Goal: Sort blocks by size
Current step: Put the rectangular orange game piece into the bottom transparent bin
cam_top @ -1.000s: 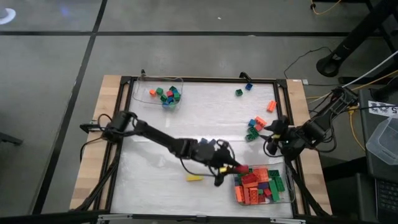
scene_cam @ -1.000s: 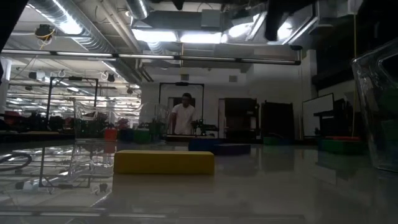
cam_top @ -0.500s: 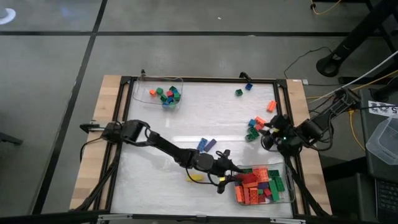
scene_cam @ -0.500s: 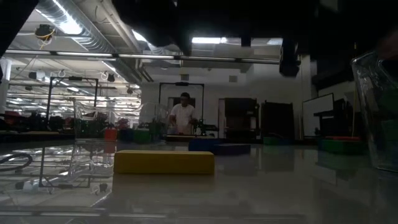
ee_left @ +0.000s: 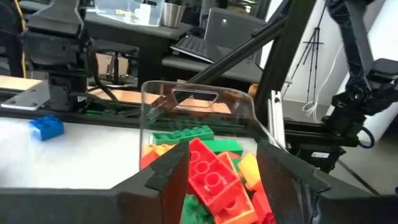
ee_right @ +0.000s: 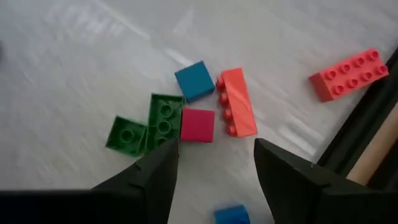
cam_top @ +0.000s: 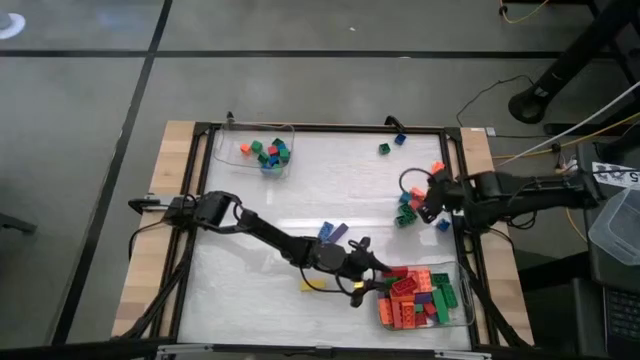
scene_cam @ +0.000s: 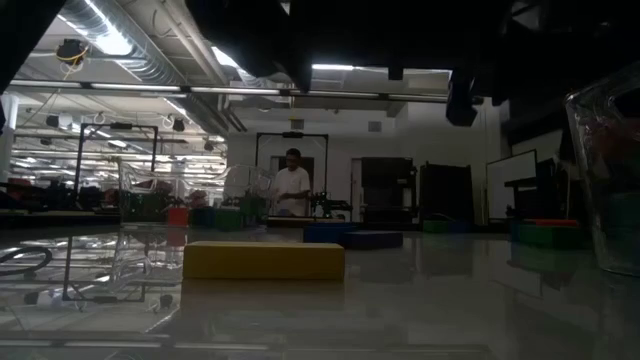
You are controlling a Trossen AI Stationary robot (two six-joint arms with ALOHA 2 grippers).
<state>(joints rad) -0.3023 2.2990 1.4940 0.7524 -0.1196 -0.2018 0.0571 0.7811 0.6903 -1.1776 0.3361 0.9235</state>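
Near the bottom of the high view, your left gripper point(cam_top: 372, 283) had opened its fingers at the edge of the clear tray point(cam_top: 463, 300) of long blocks point(cam_top: 415, 298). A red brick point(ee_left: 211, 176) lay just ahead of them on the pile, so I judge it was released. Farther, at the right edge, your right gripper point(cam_top: 428, 203) had advanced over the loose cluster point(ee_right: 186, 118), fingers apart, holding nothing.

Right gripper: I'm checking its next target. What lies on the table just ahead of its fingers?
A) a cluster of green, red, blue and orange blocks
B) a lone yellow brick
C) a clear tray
A: the right gripper, open, hovers over that cluster of blocks.
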